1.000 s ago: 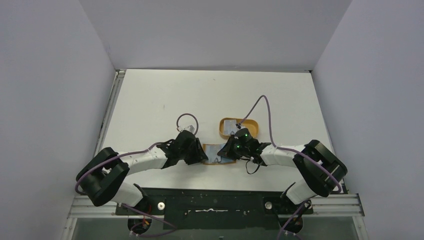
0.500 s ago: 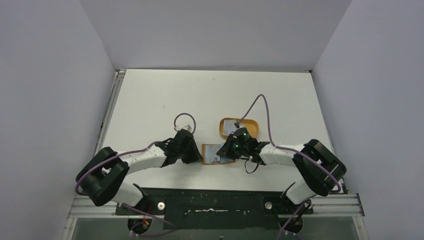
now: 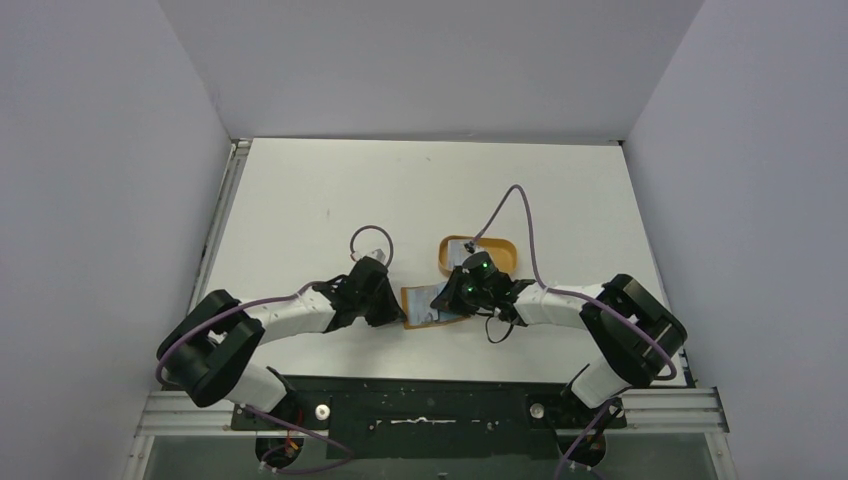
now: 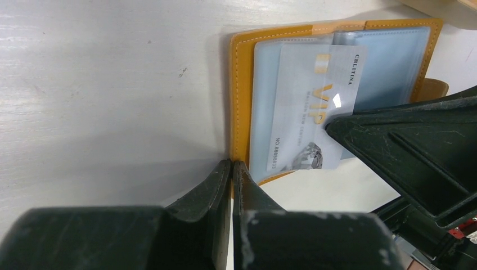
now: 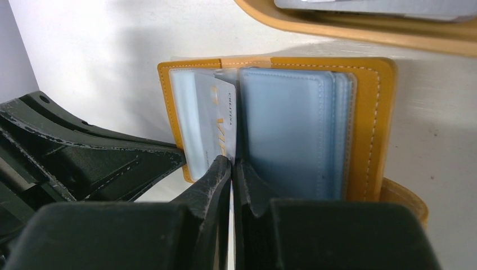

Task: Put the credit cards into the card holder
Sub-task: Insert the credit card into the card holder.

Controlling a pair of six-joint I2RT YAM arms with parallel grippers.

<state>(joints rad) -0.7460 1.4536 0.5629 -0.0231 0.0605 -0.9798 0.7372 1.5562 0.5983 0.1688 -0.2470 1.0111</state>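
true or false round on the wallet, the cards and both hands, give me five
1. The tan-orange leather card holder lies open. True.
2. The right hand is open and empty. False: it is shut on the silvery VIP card.
3. That card sits fully inside a pocket. False: one end sticks out, pinched by the right hand.
4. The orange oval tray holds a grey card. True.
5. The left hand hangs clear of the holder. False: it is shut at the holder's corner.
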